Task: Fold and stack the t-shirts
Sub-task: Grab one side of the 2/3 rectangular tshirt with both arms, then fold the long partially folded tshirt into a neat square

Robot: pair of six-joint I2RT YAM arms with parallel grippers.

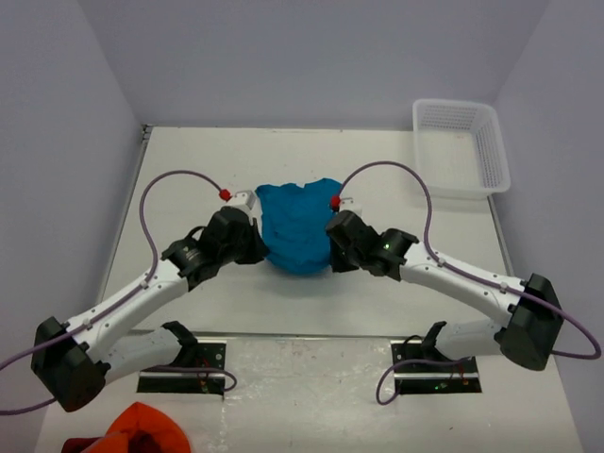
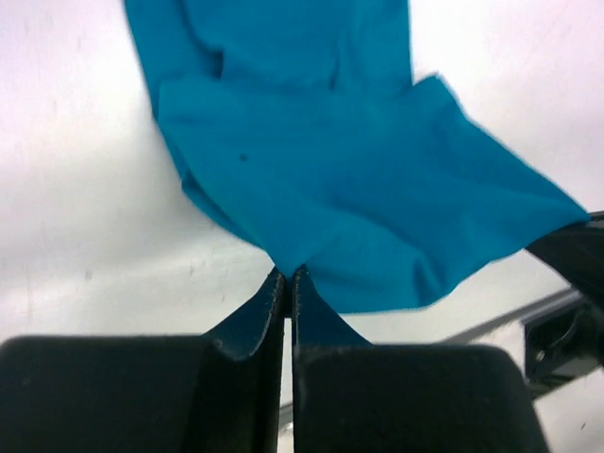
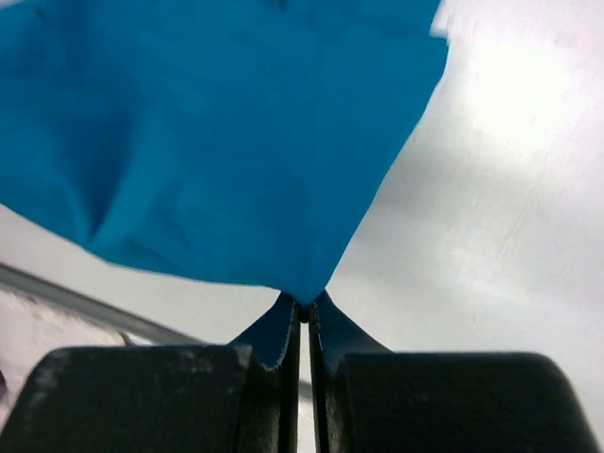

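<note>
A teal-blue t-shirt (image 1: 297,225) lies partly folded at the middle of the table, its near part lifted off the surface. My left gripper (image 1: 257,247) is shut on its left near corner; in the left wrist view the cloth (image 2: 359,189) runs up from the closed tips (image 2: 287,276). My right gripper (image 1: 332,247) is shut on its right near corner; in the right wrist view the cloth (image 3: 208,142) hangs from the closed tips (image 3: 304,304). Both grippers hold the near edge above the table.
A white slotted basket (image 1: 460,146) stands at the back right. An orange-red bunched cloth (image 1: 142,429) lies at the near left edge, beside the left arm's base. White walls close in the table on three sides.
</note>
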